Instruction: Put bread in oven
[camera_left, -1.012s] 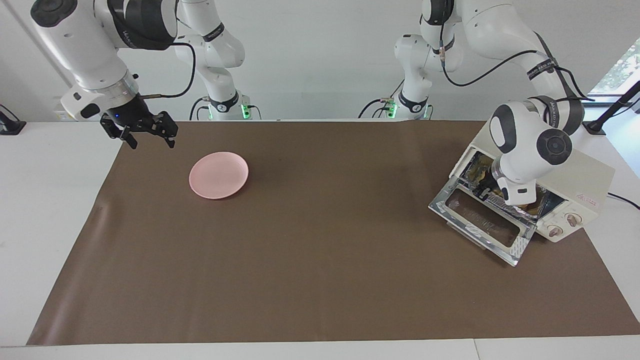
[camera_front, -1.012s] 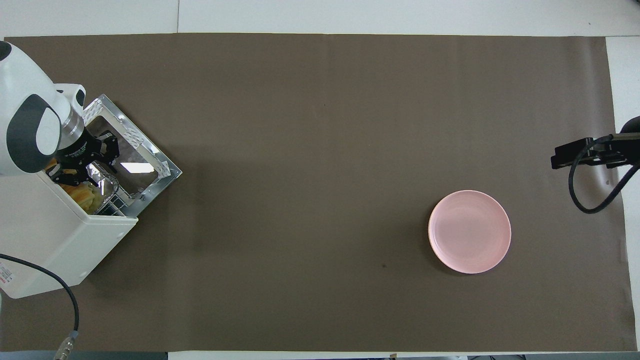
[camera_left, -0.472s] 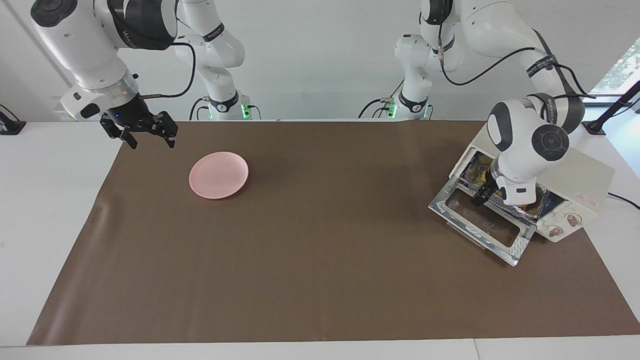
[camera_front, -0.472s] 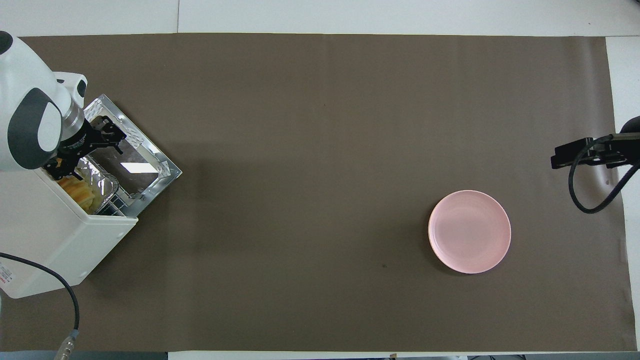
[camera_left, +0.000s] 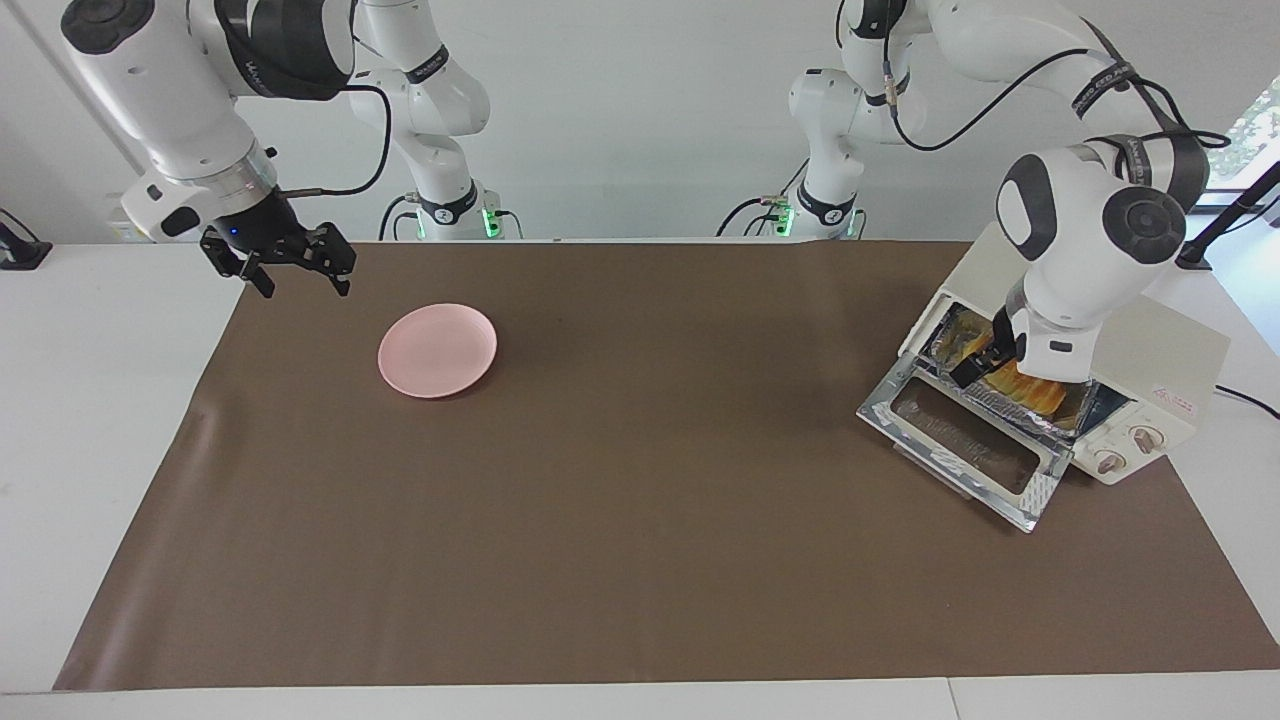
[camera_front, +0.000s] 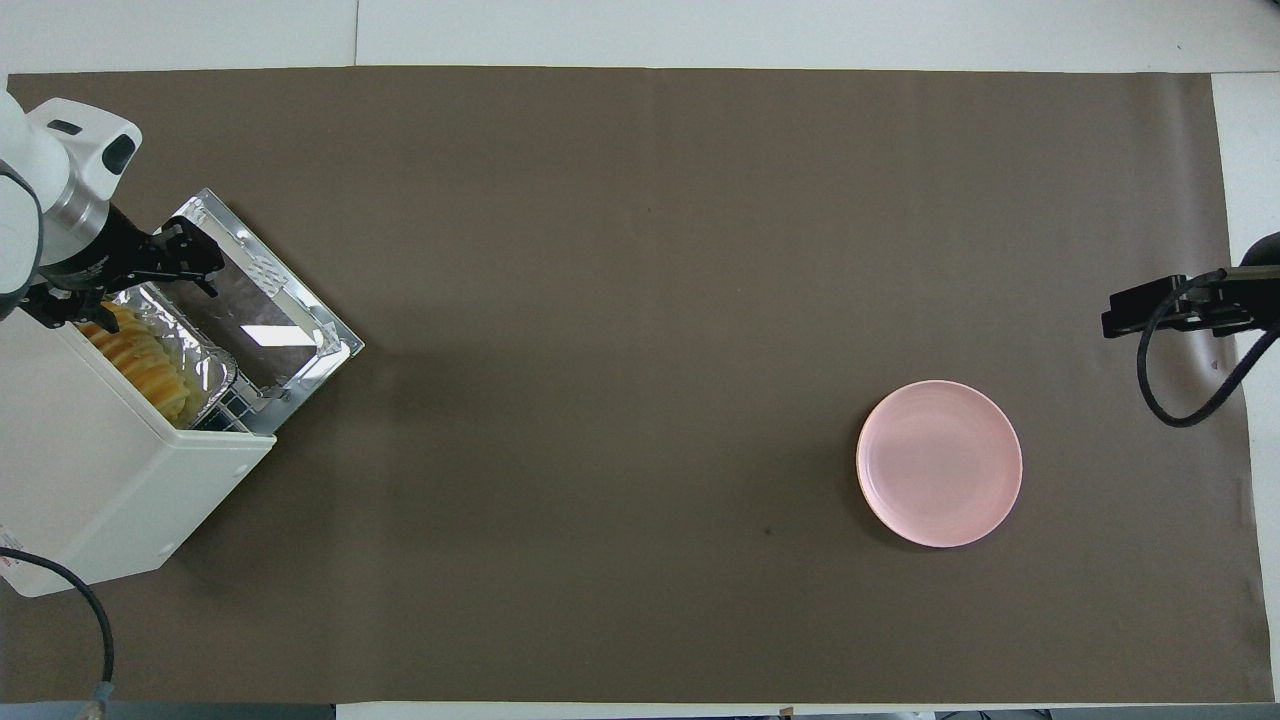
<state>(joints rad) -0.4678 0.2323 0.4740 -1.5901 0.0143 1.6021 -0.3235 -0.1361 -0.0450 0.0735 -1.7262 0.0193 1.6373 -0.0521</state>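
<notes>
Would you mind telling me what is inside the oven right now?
Inside the oven, whose door hangs open, the bread lies in a silver foil tray on the wire rack. The oven's roof covers the rest of the cavity. The open left gripper is over the opening.

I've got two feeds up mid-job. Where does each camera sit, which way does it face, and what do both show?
Facing view: high across the table, looking at the robots; both arms show in large part, left gripper over the oven mouth, right gripper waiting.
Overhead view: above the robots' end, looking steeply down and forward; only wrists and grippers show.
Shared: bread in the foil tray, pink plate.
</notes>
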